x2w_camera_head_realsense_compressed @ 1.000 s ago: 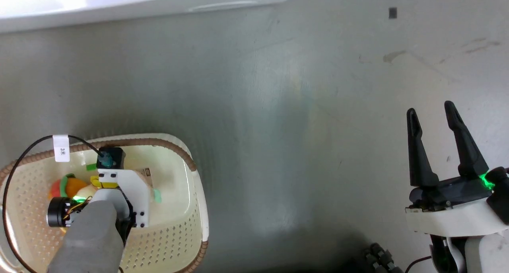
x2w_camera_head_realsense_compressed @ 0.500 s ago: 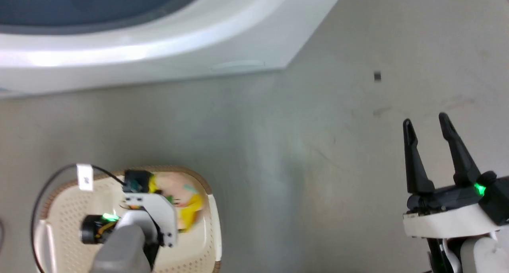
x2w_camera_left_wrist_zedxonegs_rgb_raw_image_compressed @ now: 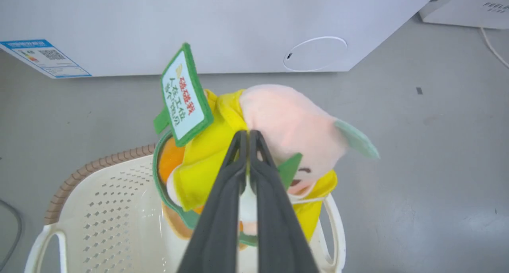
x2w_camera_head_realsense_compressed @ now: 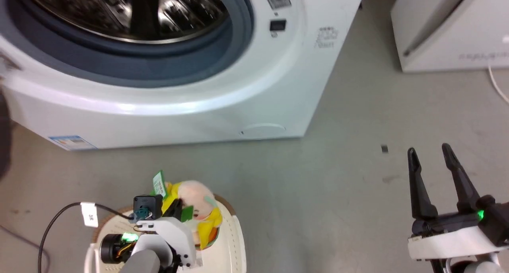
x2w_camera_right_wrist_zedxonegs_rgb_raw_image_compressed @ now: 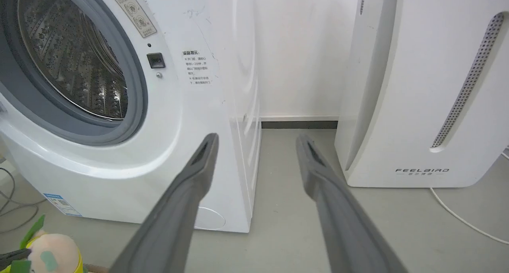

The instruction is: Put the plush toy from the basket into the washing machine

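left pincer [x2w_camera_left_wrist_zedxonegs_rgb_raw_image_compressed: 248, 134] clamps the plush toy [x2w_camera_left_wrist_zedxonegs_rgb_raw_image_compressed: 290, 121] above the basket [x2w_camera_left_wrist_zedxonegs_rgb_raw_image_compressed: 99, 193], before the washing machine [x2w_camera_head_realsense_compressed: 254, 86]; right pincer [x2w_camera_head_realsense_compressed: 428, 149] stands spread apart.

A smooth grey floor [x2w_camera_head_realsense_compressed: 318, 193], bearing a small dark mark [x2w_camera_head_realsense_compressed: 384, 148], meets a plain white wall [x2w_camera_right_wrist_zedxonegs_rgb_raw_image_compressed: 302, 46] with a dark baseboard [x2w_camera_right_wrist_zedxonegs_rgb_raw_image_compressed: 299, 124], where a white FEELBIRD-marked appliance [x2w_camera_right_wrist_zedxonegs_rgb_raw_image_compressed: 417, 86] stands, a white cable [x2w_camera_right_wrist_zedxonegs_rgb_raw_image_compressed: 461, 219] lying beside it.

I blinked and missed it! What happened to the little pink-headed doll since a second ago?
The left gripper, shut on the small pink-headed, yellow-clothed plush toy, lifted it up over the cream perforated plastic basket. The head view tilted up too. The right gripper stayed open.
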